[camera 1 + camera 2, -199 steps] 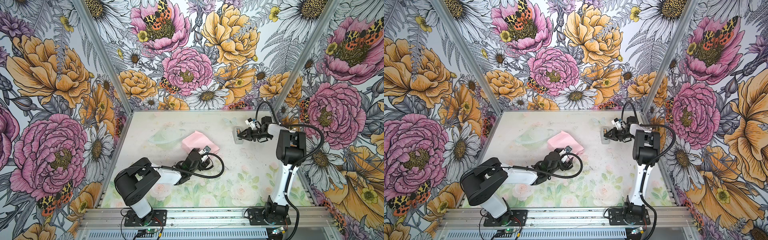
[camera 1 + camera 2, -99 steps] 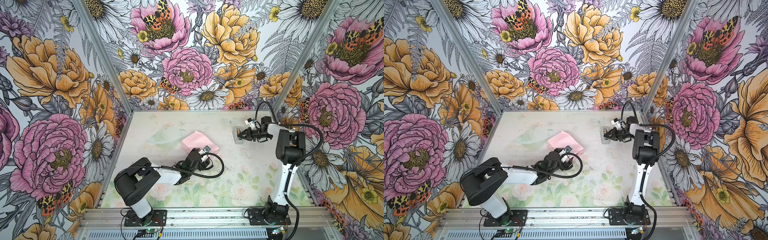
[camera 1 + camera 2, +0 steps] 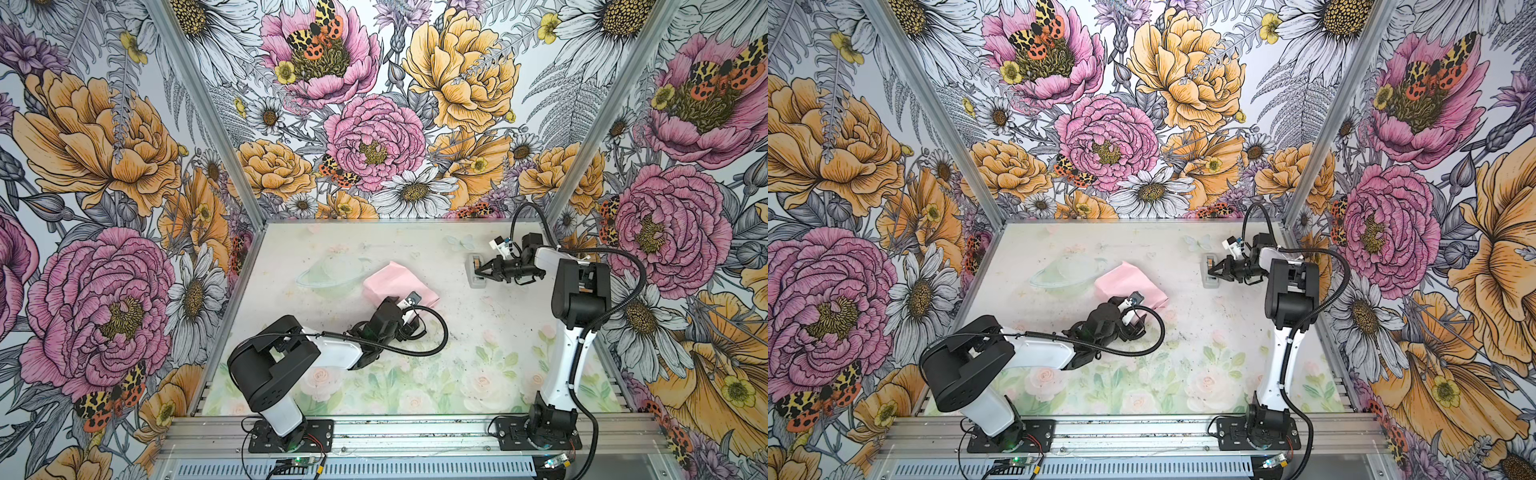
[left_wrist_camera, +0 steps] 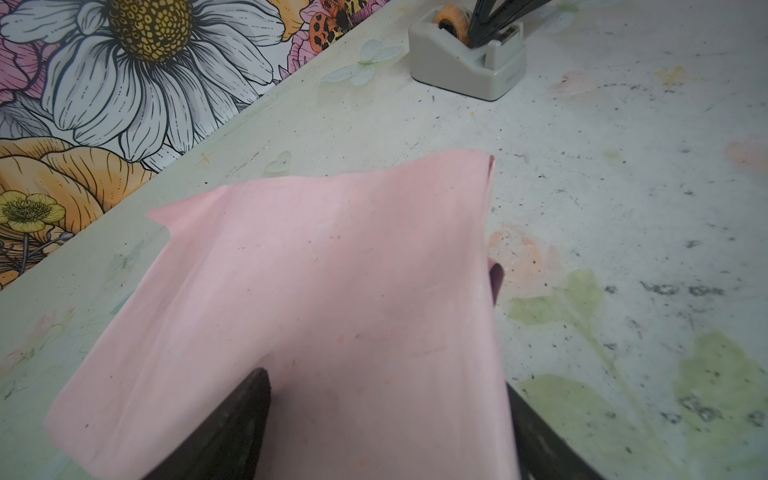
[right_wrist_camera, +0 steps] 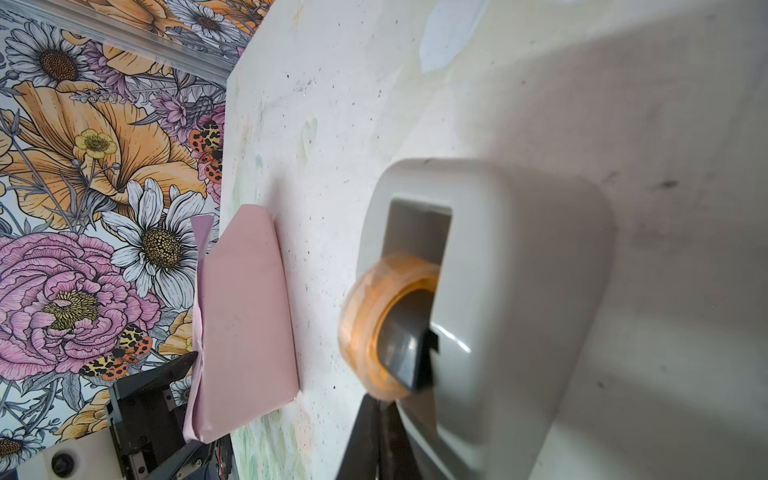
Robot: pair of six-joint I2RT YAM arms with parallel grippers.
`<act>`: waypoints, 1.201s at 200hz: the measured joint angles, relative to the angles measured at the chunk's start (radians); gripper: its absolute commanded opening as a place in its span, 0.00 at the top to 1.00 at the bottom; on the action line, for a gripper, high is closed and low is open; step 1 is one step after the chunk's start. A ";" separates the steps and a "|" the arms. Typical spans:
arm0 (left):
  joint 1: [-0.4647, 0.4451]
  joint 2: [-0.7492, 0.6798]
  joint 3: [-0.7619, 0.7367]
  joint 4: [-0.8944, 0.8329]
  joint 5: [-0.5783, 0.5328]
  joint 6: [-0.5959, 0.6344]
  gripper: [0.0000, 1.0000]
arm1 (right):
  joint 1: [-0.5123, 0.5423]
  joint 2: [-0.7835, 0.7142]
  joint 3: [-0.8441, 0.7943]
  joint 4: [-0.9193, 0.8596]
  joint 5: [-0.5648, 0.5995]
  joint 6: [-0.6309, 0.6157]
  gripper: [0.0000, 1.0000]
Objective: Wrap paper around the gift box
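Left gripper (image 4: 384,380) stands wide, its fingers (image 4: 232,415) straddling the near edge of the paper (image 3: 392,282). The paper lies pink face out, folded over the hidden gift box, mid-worktop (image 3: 457,345). Right gripper (image 3: 478,272) is closed at the tape roll (image 5: 365,307) in the grey tape dispenser (image 4: 461,70), near the back right corner.

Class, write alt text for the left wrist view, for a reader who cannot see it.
Pale pink paper, folded over, fills the foreground, with the left gripper resting on it, jaws wide apart. Behind it, the right gripper, jaws shut, dips into a grey tape dispenser.
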 measured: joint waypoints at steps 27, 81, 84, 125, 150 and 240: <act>0.001 -0.004 0.000 -0.008 0.000 0.000 0.22 | -0.002 -0.009 -0.014 0.004 -0.013 0.000 1.00; 0.003 -0.021 -0.007 -0.026 0.000 0.000 0.22 | -0.004 -0.070 -0.065 -0.002 -0.030 0.042 1.00; 0.003 -0.021 -0.007 -0.026 0.000 0.000 0.22 | -0.004 -0.074 -0.067 -0.003 -0.031 0.044 1.00; 0.003 -0.021 -0.007 -0.026 0.000 0.000 0.22 | -0.007 -0.158 -0.104 -0.004 -0.038 0.081 1.00; 0.003 -0.021 -0.007 -0.026 0.000 0.000 0.22 | -0.008 -0.203 -0.137 -0.004 -0.026 0.104 1.00; 0.003 -0.021 -0.007 -0.026 0.000 0.000 0.22 | -0.008 -0.288 -0.399 0.133 0.048 0.213 1.00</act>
